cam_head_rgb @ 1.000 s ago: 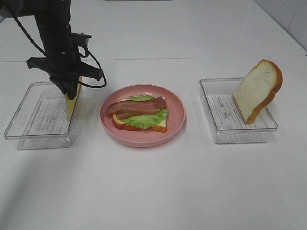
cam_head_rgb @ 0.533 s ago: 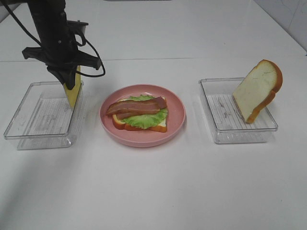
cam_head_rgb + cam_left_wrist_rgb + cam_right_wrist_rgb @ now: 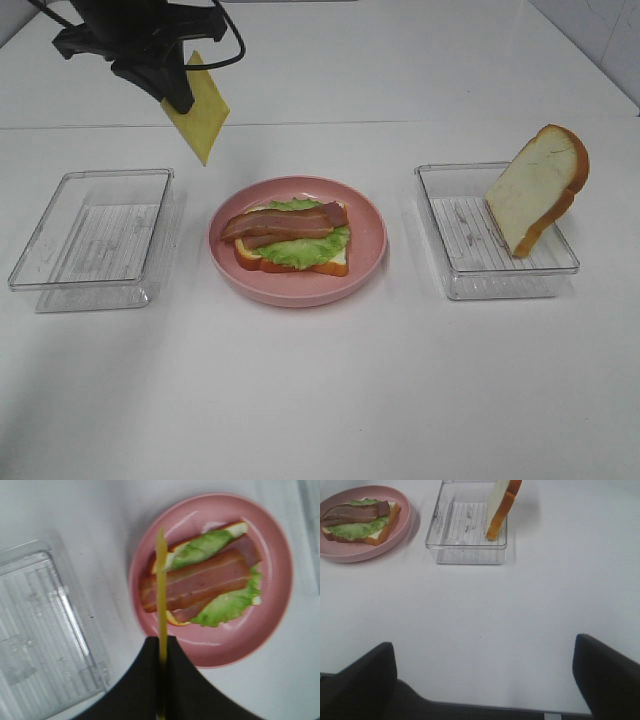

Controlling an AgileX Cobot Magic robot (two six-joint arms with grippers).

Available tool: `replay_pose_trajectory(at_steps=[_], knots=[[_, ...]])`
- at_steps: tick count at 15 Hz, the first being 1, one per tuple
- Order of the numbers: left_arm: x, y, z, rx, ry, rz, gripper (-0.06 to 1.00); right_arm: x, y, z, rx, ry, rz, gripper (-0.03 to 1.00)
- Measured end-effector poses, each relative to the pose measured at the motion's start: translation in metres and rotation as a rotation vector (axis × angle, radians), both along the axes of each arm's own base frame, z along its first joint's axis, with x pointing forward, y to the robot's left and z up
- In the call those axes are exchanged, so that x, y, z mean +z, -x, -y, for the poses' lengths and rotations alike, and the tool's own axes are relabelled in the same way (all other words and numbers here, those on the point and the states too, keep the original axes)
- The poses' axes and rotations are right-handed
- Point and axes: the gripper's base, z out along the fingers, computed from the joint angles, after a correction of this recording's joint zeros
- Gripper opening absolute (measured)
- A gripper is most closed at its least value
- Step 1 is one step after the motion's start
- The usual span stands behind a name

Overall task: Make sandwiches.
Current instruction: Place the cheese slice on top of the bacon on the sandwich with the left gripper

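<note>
tabletop (image 3: 320,400) white, matte | left hand (image 3: 180,98) clamps cheese (image 3: 202,122) above it | right hand (image 3: 482,645) released over tabletop

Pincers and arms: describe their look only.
Left arm is black, a black cable looping beside it. Left pincer is matte black, tapering to a wedge. Right pincer is black too, broad and rounded; no markings visible.

The setting reads as a robotics lab bench. A plain white table (image 3: 320,400) carries a staged layout: a clear plastic tray (image 3: 40,272) on one side of a pink plate (image 3: 372,250), a second tray (image 3: 450,285) on the other, with toy food (image 3: 290,240) on the plate. A black robot arm (image 3: 130,25) trailing loose cable (image 3: 232,40) hangs above.
</note>
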Motion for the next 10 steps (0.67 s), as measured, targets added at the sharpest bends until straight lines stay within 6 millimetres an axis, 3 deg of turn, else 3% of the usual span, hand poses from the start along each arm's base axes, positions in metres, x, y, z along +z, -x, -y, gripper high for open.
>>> replay_pose_trajectory(at_steps=[4, 10], knots=[[-0.006, -0.003, 0.018, -0.071, 0.192, 0.015, 0.00, 0.000, 0.000, 0.000, 0.000, 0.000, 0.000, 0.92], [-0.069, -0.018, 0.037, -0.070, 0.346, -0.124, 0.00, 0.000, 0.000, 0.000, 0.000, 0.000, 0.000, 0.92]])
